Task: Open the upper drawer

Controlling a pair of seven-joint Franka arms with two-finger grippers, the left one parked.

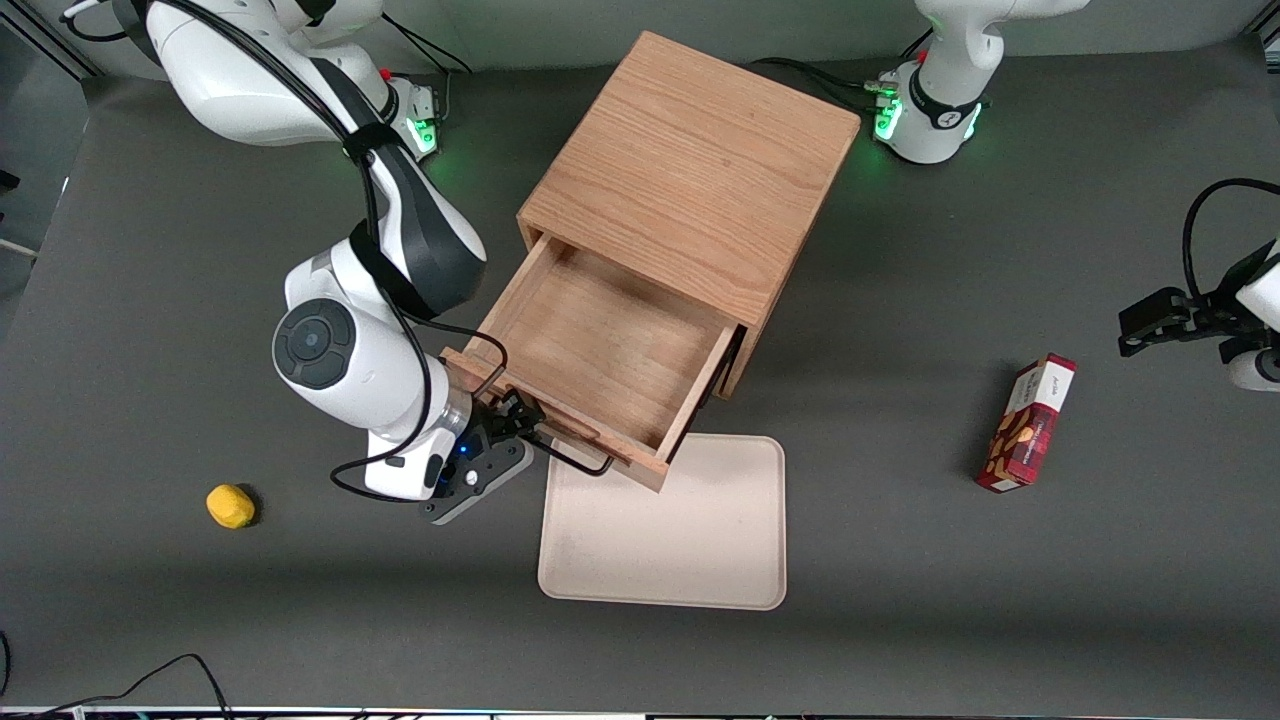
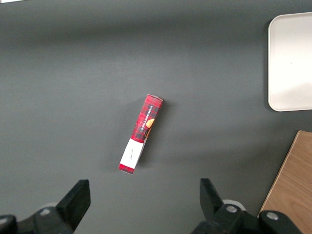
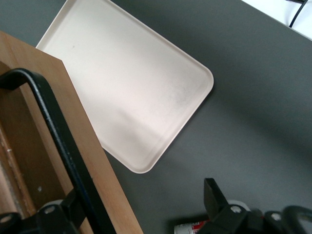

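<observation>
Now, light oak upper drawer pulled far out of the cube-shaped wooden cabinet, black two-finger gripper at its front, fingers spread astride the thin black wire handle, cream rectangular tray at the drawer's six o'clock.

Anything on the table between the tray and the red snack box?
Nothing: in the front view, bare dark tabletop separates the tray from the red box. The end effector is at the upper drawer handle.

High front view, close downward wrist views, all sharing tray
</observation>
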